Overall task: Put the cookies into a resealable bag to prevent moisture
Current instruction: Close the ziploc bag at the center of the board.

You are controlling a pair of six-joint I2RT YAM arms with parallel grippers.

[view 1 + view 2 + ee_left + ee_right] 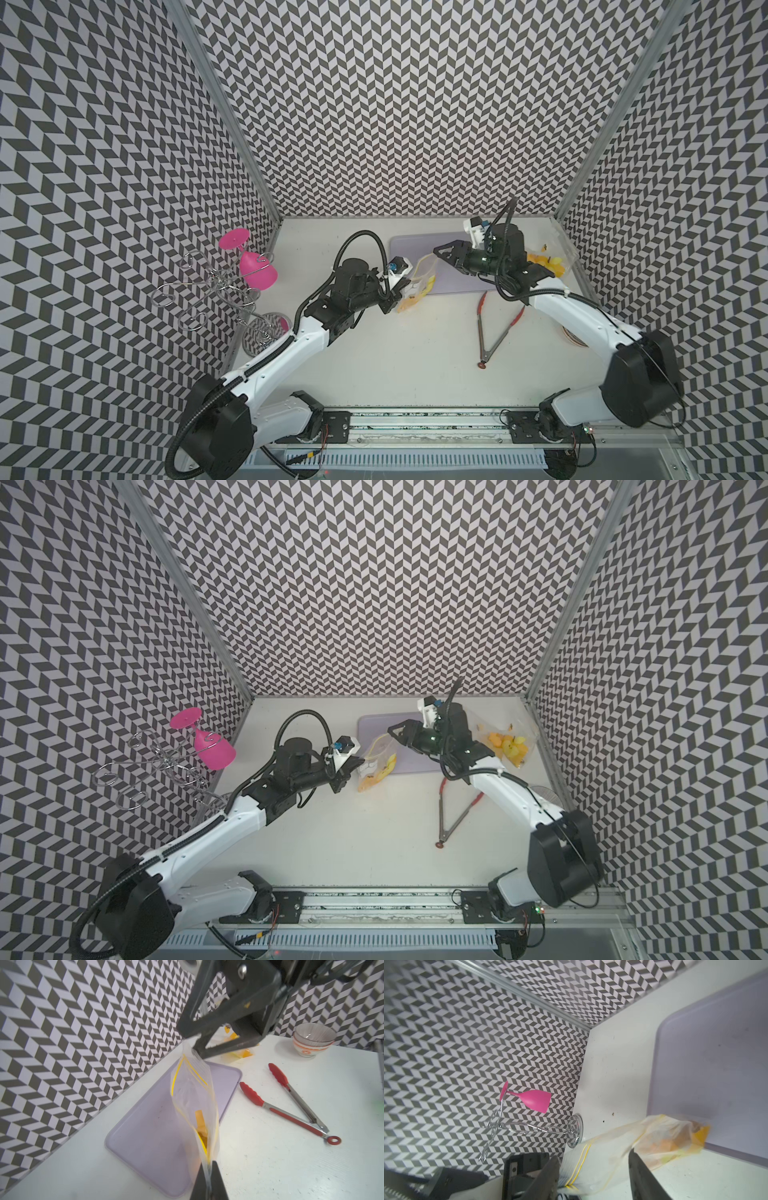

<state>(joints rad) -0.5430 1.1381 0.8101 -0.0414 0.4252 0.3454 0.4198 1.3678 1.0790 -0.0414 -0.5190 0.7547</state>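
A clear resealable bag (420, 279) (377, 762) with yellow zip lines hangs tilted over the near edge of a lilac tray (409, 249). Orange and yellow cookies (201, 1124) (664, 1145) lie in its lower end. My left gripper (207, 1164) (395, 296) is shut on one edge of the bag (193, 1088). My right gripper (437, 252) (390, 729) (593, 1155) stands open at the opposite, upper corner. Its fingers are spread to either side of the bag's zip end (583, 1159), and one finger touches the plastic.
A second clear bag (548, 262) (508, 746) with yellow and orange contents lies at the back right, behind the right arm. Red-tipped tongs (494, 328) (291, 1109) lie open right of centre. Stacked bowls (312, 1041) stand by the right wall. A pink glass (254, 266) hangs on a wire rack at the left.
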